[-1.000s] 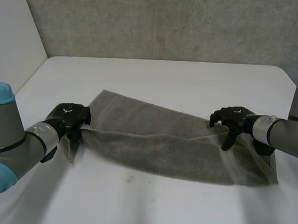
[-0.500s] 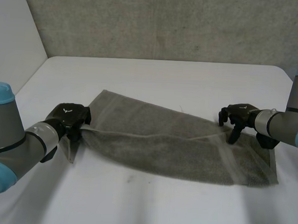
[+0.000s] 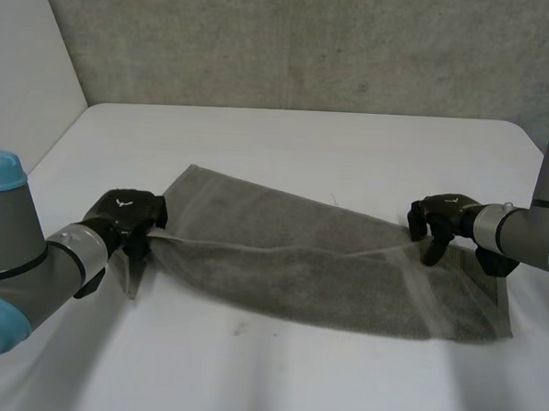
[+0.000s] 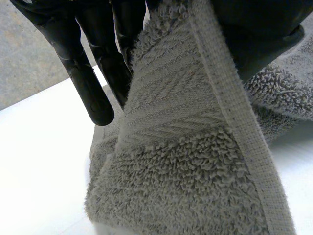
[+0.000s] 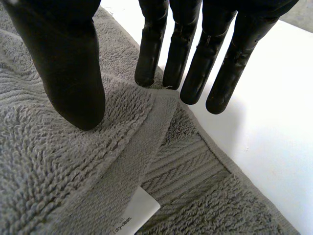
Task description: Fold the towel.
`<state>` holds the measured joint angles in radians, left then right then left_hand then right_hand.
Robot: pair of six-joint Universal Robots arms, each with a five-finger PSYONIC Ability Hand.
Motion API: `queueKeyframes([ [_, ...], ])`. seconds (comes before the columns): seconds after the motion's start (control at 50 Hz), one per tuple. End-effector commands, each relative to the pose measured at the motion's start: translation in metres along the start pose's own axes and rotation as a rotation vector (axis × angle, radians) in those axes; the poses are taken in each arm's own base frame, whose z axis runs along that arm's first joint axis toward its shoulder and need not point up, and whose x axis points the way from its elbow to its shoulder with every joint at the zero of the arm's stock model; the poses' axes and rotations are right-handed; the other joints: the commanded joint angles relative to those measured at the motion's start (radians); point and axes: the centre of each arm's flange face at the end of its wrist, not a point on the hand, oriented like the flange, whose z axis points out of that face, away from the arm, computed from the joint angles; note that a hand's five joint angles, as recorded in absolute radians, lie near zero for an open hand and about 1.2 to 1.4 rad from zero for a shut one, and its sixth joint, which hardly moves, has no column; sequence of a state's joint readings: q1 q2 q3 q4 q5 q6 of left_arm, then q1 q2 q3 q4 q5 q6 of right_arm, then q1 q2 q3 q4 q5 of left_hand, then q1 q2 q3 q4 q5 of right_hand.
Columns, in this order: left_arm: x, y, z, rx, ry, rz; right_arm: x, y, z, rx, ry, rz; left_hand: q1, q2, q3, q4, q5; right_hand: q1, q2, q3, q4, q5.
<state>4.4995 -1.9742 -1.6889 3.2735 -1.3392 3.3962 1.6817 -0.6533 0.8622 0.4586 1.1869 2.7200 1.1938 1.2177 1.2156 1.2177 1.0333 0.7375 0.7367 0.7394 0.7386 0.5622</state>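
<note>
A grey towel [image 3: 299, 271] lies spread across the white table [image 3: 305, 143], with one long edge folded over as a raised line between my two hands. My left hand [image 3: 127, 216] is shut on the towel's left corner; in the left wrist view the cloth [image 4: 186, 171] hangs pinched between its fingers [image 4: 88, 73] and thumb. My right hand [image 3: 439, 219] is at the towel's far right edge. There its thumb [image 5: 68, 63] rests on the folded-over corner [image 5: 58, 171] and its straight fingers [image 5: 195, 54] touch the hem just beyond, without closing on it.
A white care label [image 5: 129, 218] pokes out from under the fold by my right hand. Bare table [image 5: 274, 98] lies past the towel's far edge. A grey wall [image 3: 292, 41] stands behind the table and a white panel [image 3: 24, 73] stands at its left.
My right hand has slid to the right along the towel's far edge, and its fingers have drawn closer to the thumb. The left hand and the towel's left corner have stayed put.
</note>
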Motion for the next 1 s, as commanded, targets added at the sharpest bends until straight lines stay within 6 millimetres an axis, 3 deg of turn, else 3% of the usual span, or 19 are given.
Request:
queueKeyframes([
  [0.02, 0.0, 0.0, 0.0, 0.0, 0.002, 0.0, 0.002, 0.003, 0.0, -0.009, -0.002, 0.009, 0.202, 0.179, 0.181, 0.179, 0.188, 0.008, 0.009, 0.006, 0.007, 0.009],
  [0.18, 0.0, 0.0, 0.0, 0.0, 0.002, 0.0, 0.002, 0.004, 0.0, -0.01, -0.003, 0.007, 0.202, 0.179, 0.181, 0.179, 0.188, 0.046, 0.047, 0.044, 0.045, 0.047],
  [0.24, 0.0, 0.0, 0.0, 0.0, 0.002, 0.0, 0.002, 0.004, 0.0, -0.013, -0.004, 0.008, 0.202, 0.179, 0.181, 0.179, 0.188, 0.164, 0.164, 0.162, 0.163, 0.164],
  [0.28, 0.0, 0.0, 0.0, 0.0, 0.0, 0.0, 0.002, 0.003, -0.001, -0.01, 0.001, 0.007, 0.202, 0.179, 0.181, 0.179, 0.188, 0.426, 0.427, 0.424, 0.425, 0.427],
  [0.36, 0.0, 0.0, 0.0, 0.0, 0.0, 0.0, 0.004, -0.002, -0.005, 0.001, 0.011, 0.001, 0.202, 0.179, 0.181, 0.179, 0.188, 0.658, 0.659, 0.656, 0.657, 0.659],
  [0.56, -0.001, -0.004, 0.001, 0.014, -0.004, 0.004, 0.0, -0.028, -0.037, 0.064, 0.017, -0.018, 0.202, 0.179, 0.181, 0.179, 0.188, 0.659, 0.66, 0.657, 0.658, 0.66],
  [0.66, -0.002, -0.013, -0.005, 0.04, -0.01, 0.011, -0.013, -0.037, -0.062, 0.096, -0.038, -0.025, 0.202, 0.179, 0.181, 0.179, 0.188, 0.659, 0.66, 0.657, 0.658, 0.66],
  [0.8, -0.001, -0.012, -0.007, 0.038, -0.008, 0.008, -0.015, -0.025, -0.058, 0.068, -0.059, -0.016, 0.202, 0.179, 0.181, 0.179, 0.188, 0.659, 0.66, 0.657, 0.658, 0.66],
  [0.82, 0.0, -0.011, -0.007, 0.036, -0.004, 0.01, -0.016, -0.019, -0.053, 0.048, -0.068, -0.014, 0.202, 0.179, 0.181, 0.179, 0.188, 0.337, 0.338, 0.335, 0.336, 0.338],
  [0.84, 0.0, -0.011, -0.007, 0.036, -0.004, 0.01, -0.016, -0.019, -0.053, 0.048, -0.068, -0.014, 0.202, 0.179, 0.181, 0.179, 0.188, 0.334, 0.335, 0.332, 0.333, 0.335],
  [0.86, 0.0, -0.01, -0.007, 0.033, -0.004, 0.009, -0.016, -0.014, -0.049, 0.034, -0.069, -0.02, 0.202, 0.179, 0.181, 0.179, 0.188, -0.012, -0.011, -0.014, -0.013, -0.011],
  [0.9, 0.001, -0.01, -0.007, 0.032, -0.002, 0.011, -0.016, -0.01, -0.045, 0.024, -0.077, -0.022, 0.202, 0.179, 0.181, 0.179, 0.188, -0.135, -0.134, -0.137, -0.136, -0.134],
  [1.0, 0.002, -0.008, -0.006, 0.028, 0.002, 0.011, -0.016, -0.003, -0.038, 0.005, -0.073, -0.017, 0.202, 0.179, 0.181, 0.179, 0.188, -0.139, -0.138, -0.141, -0.14, -0.138],
])
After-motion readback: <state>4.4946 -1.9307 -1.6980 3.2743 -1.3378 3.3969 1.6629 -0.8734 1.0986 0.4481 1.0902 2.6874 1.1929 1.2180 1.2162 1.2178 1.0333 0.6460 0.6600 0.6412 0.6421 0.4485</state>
